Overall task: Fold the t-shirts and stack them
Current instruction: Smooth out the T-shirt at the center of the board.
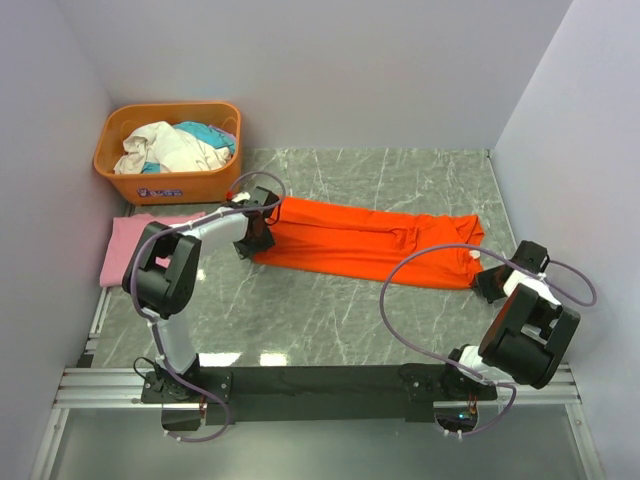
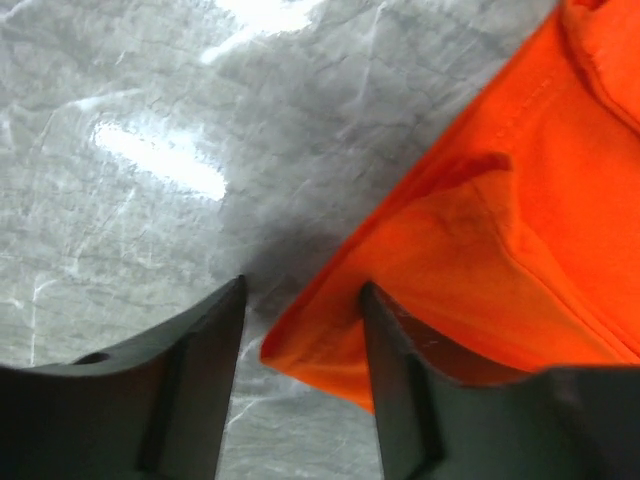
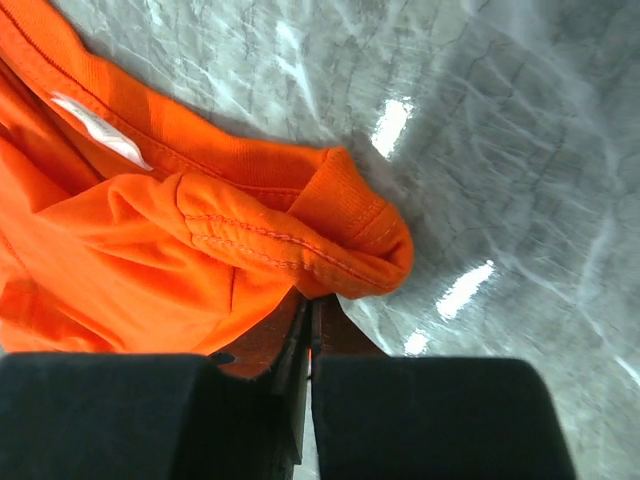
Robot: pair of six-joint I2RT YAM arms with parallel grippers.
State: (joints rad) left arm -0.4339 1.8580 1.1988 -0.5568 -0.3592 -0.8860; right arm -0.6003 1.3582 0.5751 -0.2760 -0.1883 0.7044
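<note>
Right gripper [image 3: 306, 305] up close, jaws pinched shut on the collar-end fold of the orange-red t-shirt [image 1: 370, 240]; left gripper [image 2: 300, 292] has jaws apart, straddling the hem corner; shirt lies long across the table [image 1: 330, 320]; best to clamp the left fully, then lift both ends level.
</note>
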